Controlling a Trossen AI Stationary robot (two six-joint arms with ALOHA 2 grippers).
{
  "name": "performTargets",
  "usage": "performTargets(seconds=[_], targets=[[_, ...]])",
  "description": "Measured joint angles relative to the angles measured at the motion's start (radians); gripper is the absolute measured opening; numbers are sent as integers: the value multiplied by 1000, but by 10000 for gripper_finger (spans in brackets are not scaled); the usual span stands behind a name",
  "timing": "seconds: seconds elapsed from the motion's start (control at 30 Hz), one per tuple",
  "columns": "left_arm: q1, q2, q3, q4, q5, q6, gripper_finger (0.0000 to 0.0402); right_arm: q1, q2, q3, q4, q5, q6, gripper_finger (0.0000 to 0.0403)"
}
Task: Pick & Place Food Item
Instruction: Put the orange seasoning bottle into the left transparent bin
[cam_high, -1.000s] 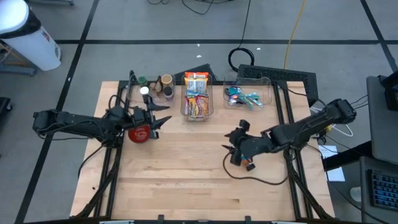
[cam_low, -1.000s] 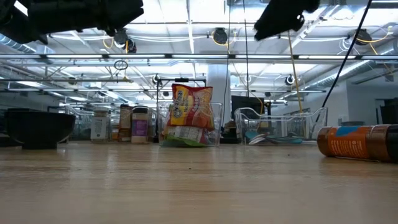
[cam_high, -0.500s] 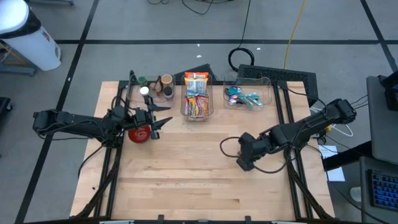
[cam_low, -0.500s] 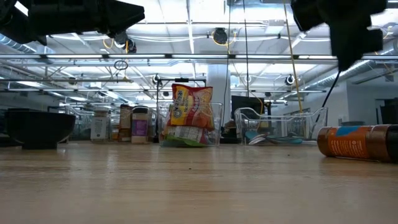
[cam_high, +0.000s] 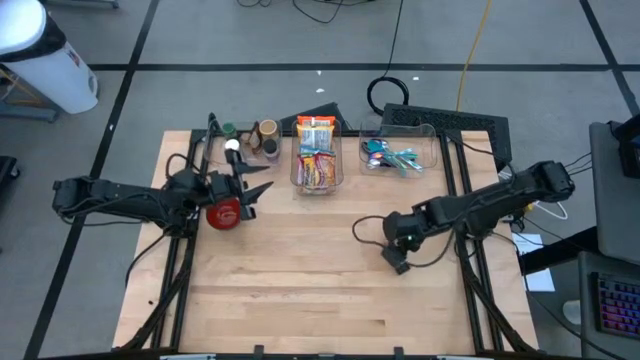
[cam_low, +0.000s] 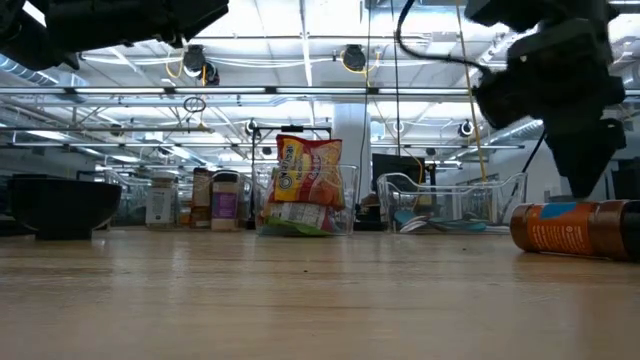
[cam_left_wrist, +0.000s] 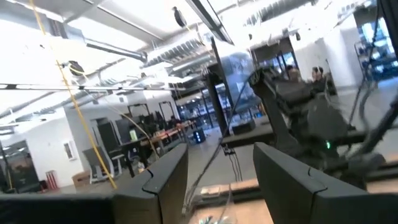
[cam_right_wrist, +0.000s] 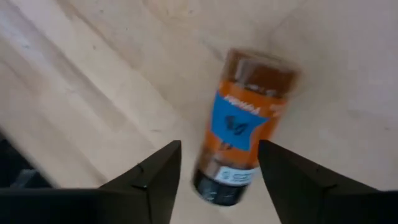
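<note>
Orange-labelled spice jar lay on its side on the wooden table, right of centre. Right gripper hovered above, fingers spread, empty. Best lowered squarely astride the barrel, since round and likely to roll. Left gripper waited, parted, over the red bowl.

Orange bottle on its side under right tool

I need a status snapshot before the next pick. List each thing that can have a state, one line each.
Orange spice bottle: lying on its side on the table, not gripped.
Right gripper: open, above the bottle.
Left gripper: open, empty, over the red bowl.
Red bowl: upright on the table.
Clear snack bin: upright, filled with packets.
Clear utensil bin: upright, holding utensils.
</note>
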Motion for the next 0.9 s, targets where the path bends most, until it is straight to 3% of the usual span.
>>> performTargets(seconds=[0.13, 0.2, 0.43, 0.57, 0.73, 0.9], targets=[[3, 0, 0, 25, -1, -20, 191, -47, 0, -33, 76, -127, 55, 238], [3, 0, 0, 45, 1, -35, 191, -56, 0, -36, 83, -126, 45, 248], [3, 0, 0, 62, 2, -145, 191, -56, 0, -36, 77, -20, -36, 257], [3, 0, 0, 62, 2, -211, 191, -37, 1, -36, 57, -4, -33, 253], [-1, 20, 0, 58, 2, -281, 191, 3, 6, -36, 14, 130, -14, 249], [-17, 62, 0, 54, 3, -314, 191, 38, 13, -47, 44, 177, 26, 249]])
